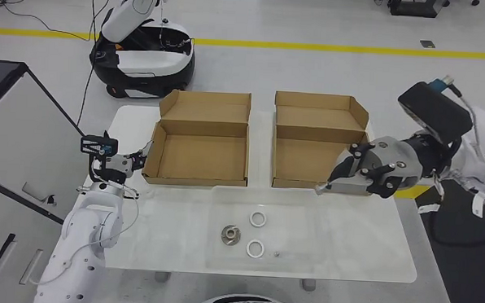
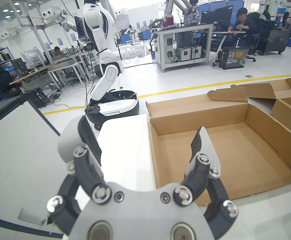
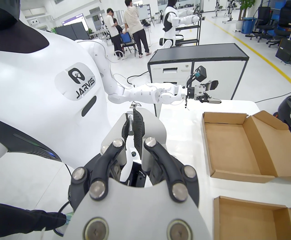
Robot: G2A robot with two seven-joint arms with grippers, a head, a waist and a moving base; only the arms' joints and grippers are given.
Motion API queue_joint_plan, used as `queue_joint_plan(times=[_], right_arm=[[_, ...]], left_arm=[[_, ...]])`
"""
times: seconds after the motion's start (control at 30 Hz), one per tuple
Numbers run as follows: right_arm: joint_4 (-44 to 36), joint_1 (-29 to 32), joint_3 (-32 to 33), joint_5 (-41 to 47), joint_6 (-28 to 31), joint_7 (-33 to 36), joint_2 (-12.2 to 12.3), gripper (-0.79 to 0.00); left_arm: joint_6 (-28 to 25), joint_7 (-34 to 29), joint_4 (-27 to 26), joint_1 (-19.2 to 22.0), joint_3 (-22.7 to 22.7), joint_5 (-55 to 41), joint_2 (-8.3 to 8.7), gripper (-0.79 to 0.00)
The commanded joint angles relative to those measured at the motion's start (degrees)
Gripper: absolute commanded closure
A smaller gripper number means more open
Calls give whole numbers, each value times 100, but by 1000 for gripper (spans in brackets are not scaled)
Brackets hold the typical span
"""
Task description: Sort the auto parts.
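Two open cardboard boxes stand side by side, the left box [image 1: 200,156] and the right box [image 1: 311,159]. My right gripper [image 3: 133,117] is shut on a threaded metal bolt [image 3: 130,125]; in the top view this gripper [image 1: 326,186] hangs over the front edge of the right box. My left gripper [image 2: 143,138] is open and holds nothing, just outside the left box's [image 2: 204,145] left wall, also seen as the left gripper [image 1: 136,161] from above. Loose on the table in front lie two white rings [image 1: 257,219] [image 1: 255,249], a metal hub [image 1: 231,233] and a small nut [image 1: 277,253].
The white table [image 1: 344,246] has bare surface at the front right and front left. Both boxes have raised back flaps [image 1: 205,106]. A dark-topped cabinet [image 1: 15,125] stands left of the table, and another robot's base [image 1: 144,66] sits behind it.
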State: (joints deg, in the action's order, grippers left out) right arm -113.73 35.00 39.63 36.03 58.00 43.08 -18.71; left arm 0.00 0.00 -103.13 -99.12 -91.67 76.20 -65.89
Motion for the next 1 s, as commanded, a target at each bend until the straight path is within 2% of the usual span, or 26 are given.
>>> queue_joint_plan(times=[0.0, 0.4, 0.97], right_arm=[[-51, 41, 27, 135, 0, -4, -26, 0], [-168, 240, 171, 1416, 0, 320, -329, 0], [-283, 269, 57, 3133, -237, 558, -962, 0]], left_arm=[[0, 0, 0, 0, 0, 0, 0, -785], [0, 0, 0, 0, 0, 0, 0, -785], [0, 0, 0, 0, 0, 0, 0, -785]])
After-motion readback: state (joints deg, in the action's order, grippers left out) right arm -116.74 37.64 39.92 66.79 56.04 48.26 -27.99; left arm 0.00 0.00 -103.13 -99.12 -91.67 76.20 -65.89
